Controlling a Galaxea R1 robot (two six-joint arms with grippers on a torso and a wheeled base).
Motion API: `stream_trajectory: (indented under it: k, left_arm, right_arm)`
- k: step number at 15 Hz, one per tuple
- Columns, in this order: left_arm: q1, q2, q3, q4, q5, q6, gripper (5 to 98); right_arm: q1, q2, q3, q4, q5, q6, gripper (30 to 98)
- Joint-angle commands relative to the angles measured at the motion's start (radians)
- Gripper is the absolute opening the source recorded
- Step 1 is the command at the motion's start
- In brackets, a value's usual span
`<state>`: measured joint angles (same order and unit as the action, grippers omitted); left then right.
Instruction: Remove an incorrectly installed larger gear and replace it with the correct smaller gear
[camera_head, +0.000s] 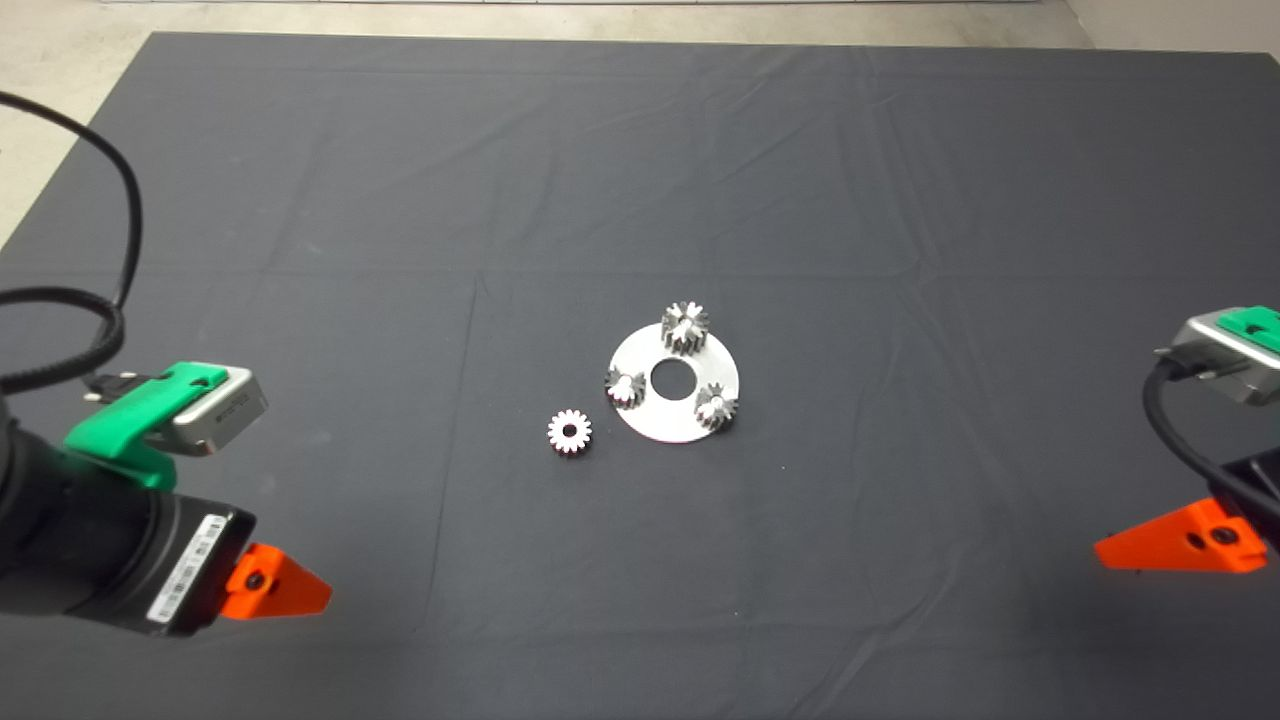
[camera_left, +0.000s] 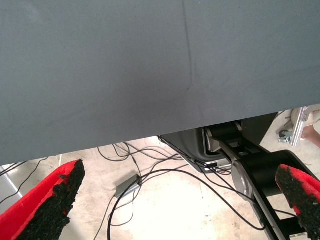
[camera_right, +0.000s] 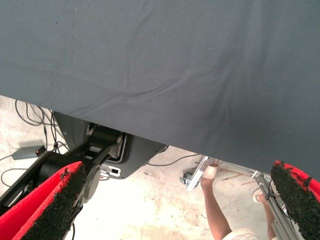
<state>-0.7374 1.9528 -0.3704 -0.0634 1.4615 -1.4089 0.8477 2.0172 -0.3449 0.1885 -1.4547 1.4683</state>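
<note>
Left gripper (camera_head: 275, 590) sits nearest the camera, low at the left edge of the mat (camera_head: 400, 250), well apart from the disc (camera_head: 668, 410). In the head view one red wedge finger shows below a black wrist barrel with a white label; a green bracket and grey camera block ride above. Its wrist view shows both fingers (camera_left: 47, 210) spread wide, black pads coarse and crumbly, nothing between them.

Larger gear (camera_head: 685, 327): dark grey steel, thick, long shadowed tooth flanks; mounted at the disc's far rim, standing taller than its neighbours. Two other small gears are on the same disc: one (camera_head: 624, 387) at its left rim, one (camera_head: 717, 407) at its near right rim. Disc is flat, bright metal, circular, with a round centre hole.

Smaller gear (camera_head: 570, 431): bright silver, pale flat face, short even teeth, dark round bore. Lies flat on the mat just beside the disc, on its near left side, not touching it.

Mat: dark grey cloth, matte, with crease lines and soft wrinkles.

Right gripper (camera_head: 1170, 545) is at the right edge of the mat, far from the disc; one red wedge finger visible, grey camera block with green cap above. Its wrist view shows fingers (camera_right: 50, 205) wide apart, empty. Beyond the mat edge there: pale floor, cables, the robot's black base, and a person's leg (camera_right: 216, 210).
</note>
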Motion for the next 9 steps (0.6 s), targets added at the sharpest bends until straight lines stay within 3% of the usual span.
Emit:
stream_trajectory:
  k: [1,6,8,9]
  left_arm:
    - [-0.013,-0.002,0.013,-0.013,0.002,-0.005,98.1]
    - [-0.013,-0.002,0.013,-0.013,0.002,-0.005,98.1]
    - [-0.013,-0.002,0.013,-0.013,0.002,-0.005,98.1]
    - [-0.013,-0.001,0.013,-0.013,0.000,-0.005,98.2]
  right_arm:
    - [0.016,-0.001,0.005,0.031,0.004,0.007,97.7]
    - [0.016,0.006,0.000,0.029,0.000,0.006,97.7]
    - [0.010,0.041,-0.021,0.002,0.000,-0.009,97.7]
    - [0.003,0.095,-0.068,-0.049,0.000,-0.042,97.7]
